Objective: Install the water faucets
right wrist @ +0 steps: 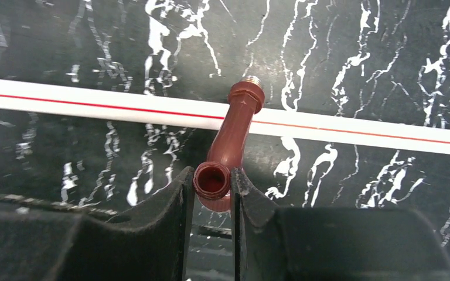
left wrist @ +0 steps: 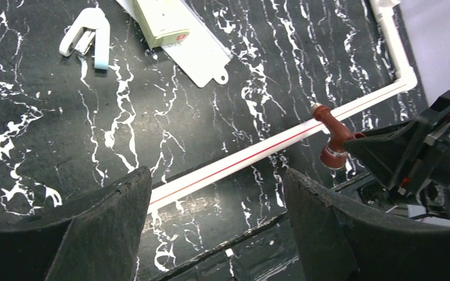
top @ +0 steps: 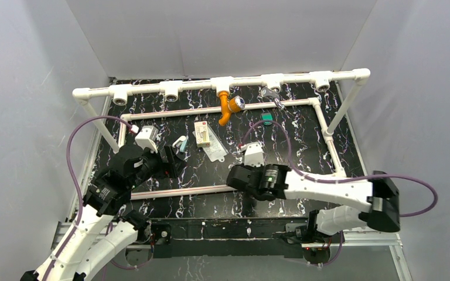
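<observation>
Left gripper [top: 171, 158] sits over left-centre of the black marbled table [top: 304, 146]. Its jaws are spread wide with nothing between them, and in the left wrist view only bare tabletop and pipe show between the fingers [left wrist: 111, 234].

Just beyond it lie a small white clip [top: 180, 142] and a card pack [top: 202, 133], both flat on the table.

The orange faucet [top: 228, 108] hangs mid-back from the centre tee [top: 222, 85] of the top pipe rail [top: 152, 89], spout down and knob to the right. A green block [top: 266, 119] lies on the table to its right, apart from it.

The red-striped pipe [right wrist: 94, 104] runs low across the near side of the table.

Right gripper [top: 233, 175] is centre-right, low by that pipe. Its jaws are pinched on the reddish-brown faucet [right wrist: 237, 126], gripping the open spout end. The faucet body curves away from the fingers and crosses over the striped pipe, with the threaded end pointing past it. Whether it touches the pipe can't be told. The left wrist view shows the same faucet [left wrist: 334, 134] in the right gripper [left wrist: 381, 149], at the pipe, well right of the left jaws.
</observation>
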